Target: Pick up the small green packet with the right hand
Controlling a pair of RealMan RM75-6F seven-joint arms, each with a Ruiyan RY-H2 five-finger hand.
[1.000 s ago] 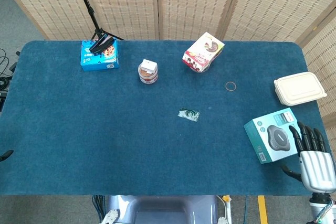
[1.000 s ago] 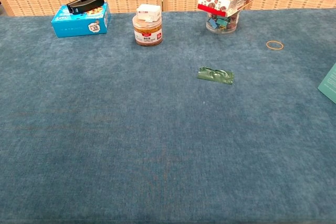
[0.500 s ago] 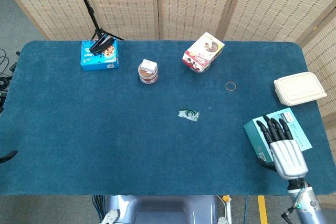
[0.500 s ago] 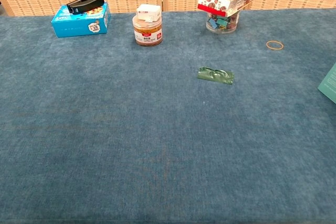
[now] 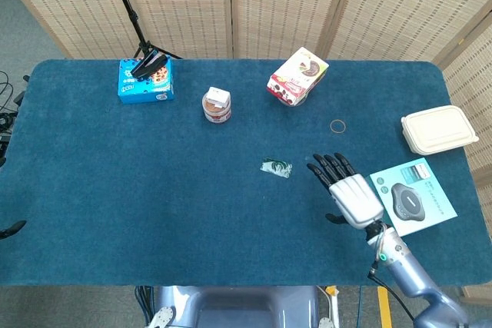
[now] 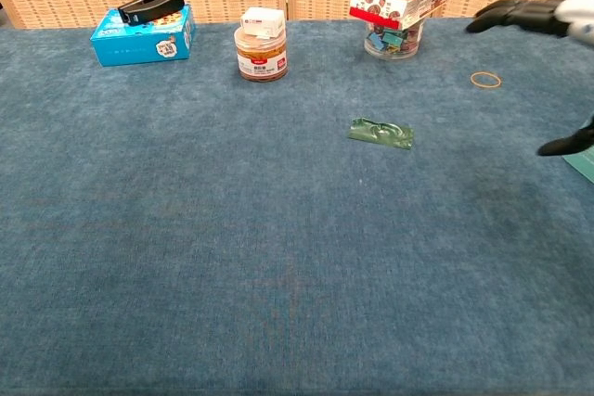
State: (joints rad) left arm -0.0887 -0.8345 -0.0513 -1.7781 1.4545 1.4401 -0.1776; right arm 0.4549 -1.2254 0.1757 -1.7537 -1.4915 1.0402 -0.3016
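The small green packet [image 5: 276,167] lies flat on the blue table cloth near the middle; the chest view shows the same packet [image 6: 380,133] crumpled and alone. My right hand [image 5: 347,191] hovers to the right of it, fingers spread and pointing toward the far side, holding nothing. A gap of cloth separates its fingertips [image 5: 314,167] from the packet. In the chest view the right hand [image 6: 543,18] enters at the right edge, above the table. My left hand's fingertips are visible at the left edge of the head view.
A teal product box [image 5: 413,198] lies right of the hand and a white lidded container [image 5: 438,129] beyond it. A rubber band [image 5: 337,125], a tilted snack box on a clear tub [image 5: 297,76], a jar [image 5: 217,106] and a blue box with a stapler [image 5: 145,80] sit farther back.
My right hand has swept left from the table's right edge, over the teal box, to just right of the packet. It now shows in the chest view. The packet has not moved.
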